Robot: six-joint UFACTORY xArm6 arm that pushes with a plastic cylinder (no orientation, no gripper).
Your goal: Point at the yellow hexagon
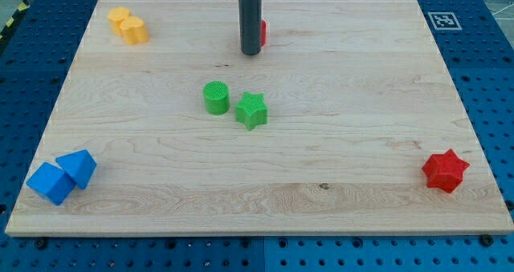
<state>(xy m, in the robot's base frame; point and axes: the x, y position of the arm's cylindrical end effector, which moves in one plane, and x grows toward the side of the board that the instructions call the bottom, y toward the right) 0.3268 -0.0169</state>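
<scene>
Yellow hexagon sits well off to the view's left of my tip, near the board's top-left corner. It looks like a small, rigid, light block that would slide easily; I only need to stop beside it. I have no claw, just a rod. A red block peeks from behind the rod. The only marking is a fiducial tag far right, no readable words.

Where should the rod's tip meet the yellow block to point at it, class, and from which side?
Aim at its right-hand face, coming from the view's right: the yellow block sits in the board's top-left corner, and my tip stands well to its right beside a partly hidden red block, with another yellow block and bare board between.
</scene>
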